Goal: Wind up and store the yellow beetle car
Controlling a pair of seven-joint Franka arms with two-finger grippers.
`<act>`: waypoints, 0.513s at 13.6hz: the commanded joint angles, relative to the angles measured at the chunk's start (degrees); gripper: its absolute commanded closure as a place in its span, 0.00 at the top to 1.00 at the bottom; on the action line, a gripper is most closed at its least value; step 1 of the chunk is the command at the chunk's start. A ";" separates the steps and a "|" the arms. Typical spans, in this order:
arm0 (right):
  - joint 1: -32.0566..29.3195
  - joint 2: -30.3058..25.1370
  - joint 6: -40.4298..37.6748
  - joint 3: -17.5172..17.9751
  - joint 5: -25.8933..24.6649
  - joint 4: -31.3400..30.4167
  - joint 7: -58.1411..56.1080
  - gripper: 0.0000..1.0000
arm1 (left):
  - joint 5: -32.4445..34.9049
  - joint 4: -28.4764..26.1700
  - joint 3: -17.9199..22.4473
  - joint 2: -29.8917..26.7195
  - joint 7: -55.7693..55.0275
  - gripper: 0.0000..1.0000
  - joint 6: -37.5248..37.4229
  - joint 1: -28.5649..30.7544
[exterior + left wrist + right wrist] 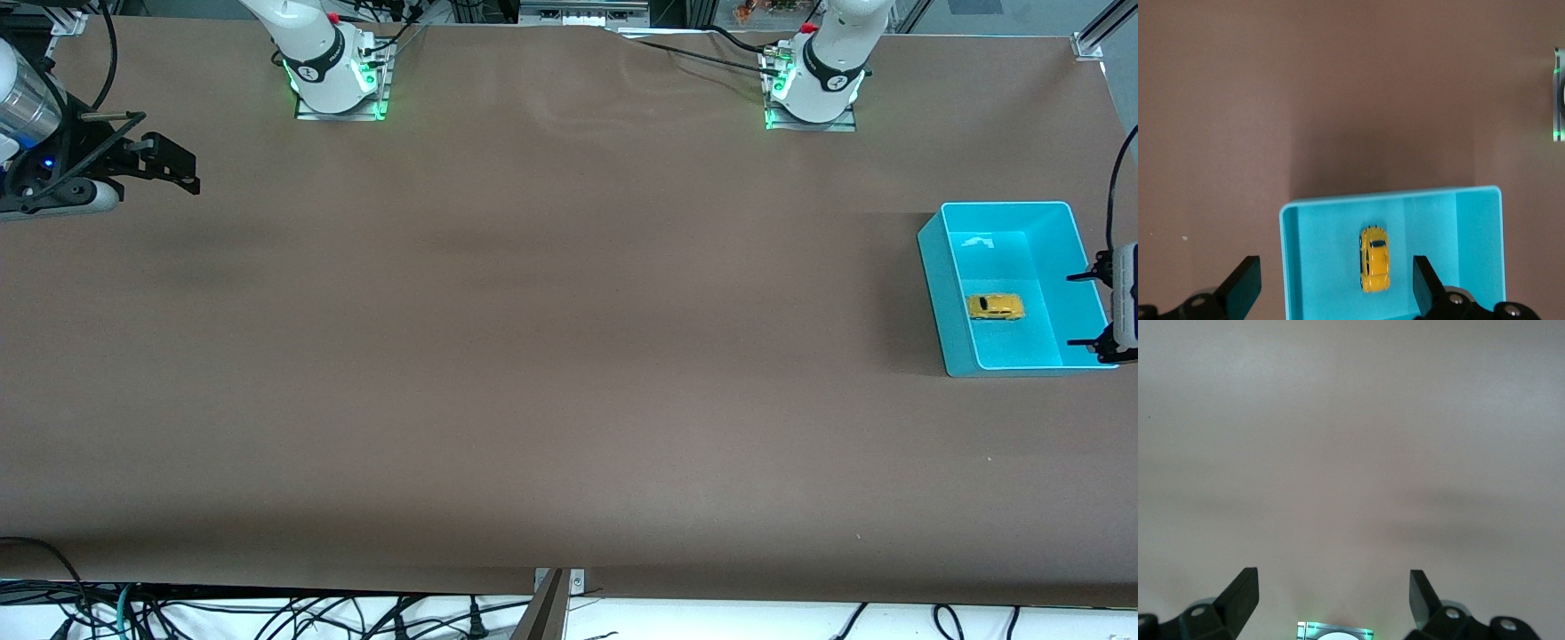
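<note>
At the left arm's end of the table, contents as follows.

Container: turquoise bin [933,293], open-topped and rectangular, standing on the brown table [533,356]; seen from above in the left wrist view [1293,267].

Task item: yellow beetle car [995,307], lying on the bin's floor about midway along it, touching none of the walls; upright on its wheels, roof and dark windows facing up [1375,259].

Left gripper: [1092,308] up in the air over the bin's wall at the table's end; fingers spread wide apart, nothing between them. In the left wrist view [1335,283] one fingertip sits over the bin's interior beside the car and the other over the table just outside the bin; neither touches the car.

Right gripper: [169,164] over the table at the right arm's end, well apart from the bin; the arm waits there. Fingers wide apart and empty [1333,593], bare tabletop under them.

Arm bases: two white bases with green lights, belonging to two other arms, fixed along the table's edge farthest from the front camera.

Cables: loose dark cables [267,618] off the table's edge nearest the front camera.
</note>
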 commanded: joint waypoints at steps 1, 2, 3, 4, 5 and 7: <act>0.36 -0.39 -0.76 -0.13 -0.60 0.67 0.15 1.00 | -0.64 2.61 -1.67 1.11 -9.55 1.00 -3.12 -5.37; 0.36 -0.39 -0.76 -0.13 -0.60 0.67 0.15 1.00 | -0.56 2.69 -3.33 0.84 -14.54 1.00 -3.12 -6.52; 0.36 -0.39 -0.67 -0.13 -0.60 0.58 0.15 1.00 | -0.56 2.78 -5.44 0.75 -19.98 1.00 -3.12 -8.01; 0.36 -0.39 -0.76 -0.13 -0.60 0.67 0.15 1.00 | -0.64 2.70 -7.20 0.84 -24.91 1.00 -3.21 -9.07; 0.36 -0.48 -0.84 -0.13 -0.60 0.67 0.15 1.00 | -0.64 2.61 -8.61 0.58 -30.44 1.00 -3.21 -10.47; 0.36 -0.66 -1.02 -0.21 -0.60 0.67 0.15 1.00 | -1.25 1.21 -8.80 -3.10 -43.96 1.00 -3.12 -15.12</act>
